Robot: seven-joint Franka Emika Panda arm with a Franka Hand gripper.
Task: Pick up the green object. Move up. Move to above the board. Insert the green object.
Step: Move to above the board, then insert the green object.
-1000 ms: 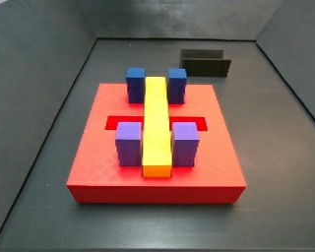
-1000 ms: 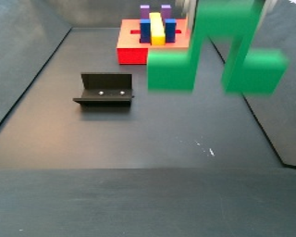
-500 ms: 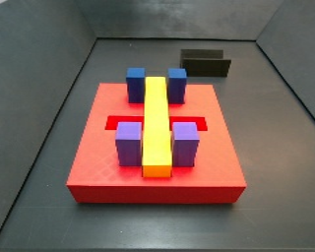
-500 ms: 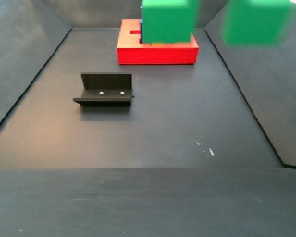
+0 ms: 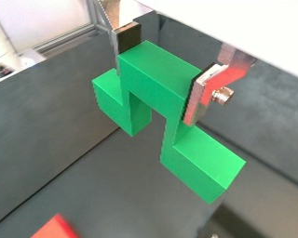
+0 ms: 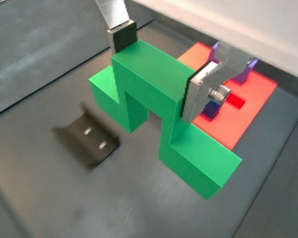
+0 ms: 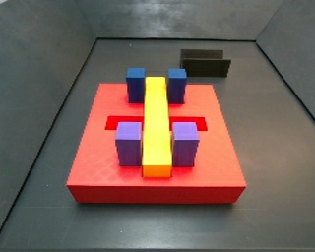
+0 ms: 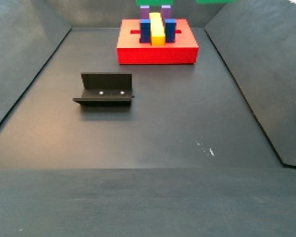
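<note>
The green object (image 5: pixel 149 82) (image 6: pixel 145 88) is a bright green arch-shaped piece, and in both wrist views my gripper (image 5: pixel 164 67) (image 6: pixel 164 67) is shut on its raised middle bridge, well above the floor. Its two low cubes hang free below the fingers (image 6: pixel 201 91). The board (image 7: pixel 107 162) (image 8: pixel 157 54) is a flat red slab with a recessed slot, carrying blue blocks (image 7: pixel 137 81), purple blocks (image 7: pixel 129 143) and a long yellow bar (image 7: pixel 157 123). In a wrist view the board (image 6: pixel 255 90) lies beyond the held piece. Only a green sliver (image 8: pixel 213 1) shows at a side view's upper edge.
The fixture (image 8: pixel 104 90) (image 7: pixel 207 64) (image 6: pixel 89 141), a dark L-shaped bracket, stands on the dark floor apart from the board. Grey walls close in the floor on both sides (image 8: pixel 27 74) (image 7: pixel 298 98).
The held green object has risen almost out of the side view, leaving only a sliver at its upper edge. The board and fixture have not moved.
</note>
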